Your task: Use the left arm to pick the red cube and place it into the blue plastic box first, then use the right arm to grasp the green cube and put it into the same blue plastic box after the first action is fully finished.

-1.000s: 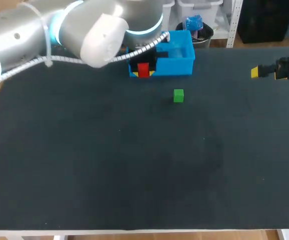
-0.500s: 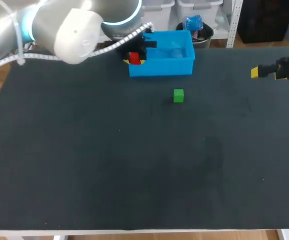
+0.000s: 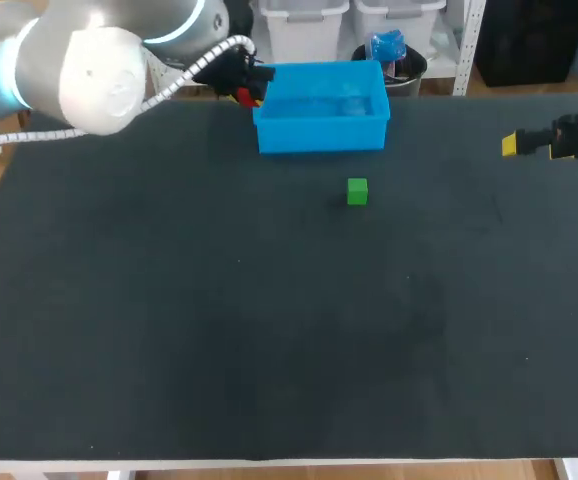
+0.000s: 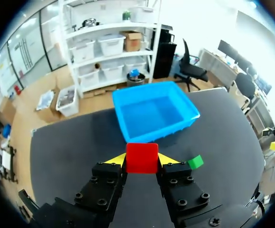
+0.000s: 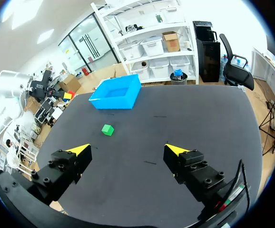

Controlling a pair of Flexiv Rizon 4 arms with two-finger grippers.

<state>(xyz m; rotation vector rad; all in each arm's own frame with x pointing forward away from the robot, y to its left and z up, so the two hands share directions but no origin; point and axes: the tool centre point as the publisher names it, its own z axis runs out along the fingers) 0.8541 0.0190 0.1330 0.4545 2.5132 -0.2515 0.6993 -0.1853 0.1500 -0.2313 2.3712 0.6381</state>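
The red cube [image 4: 141,157] sits between the yellow tips of my left gripper [image 4: 142,160], which is shut on it. In the head view that gripper [image 3: 248,93] holds the red cube [image 3: 242,96] in the air just off the left side of the blue plastic box [image 3: 319,120]. From the left wrist the empty blue box [image 4: 154,111] lies ahead of the fingers. The green cube [image 3: 357,191] rests on the black table in front of the box. My right gripper [image 3: 515,144] stands open at the table's right side, far from both; in its own view the right gripper [image 5: 128,151] holds nothing.
The black table [image 3: 269,330] stretches wide in front of the green cube. From the right wrist the green cube [image 5: 107,129] and the blue box [image 5: 116,92] lie well ahead.
My left gripper has carried the red cube from the box's front left corner leftward and farther back, to just off the box's left side. The right arm and the green cube have stayed put.
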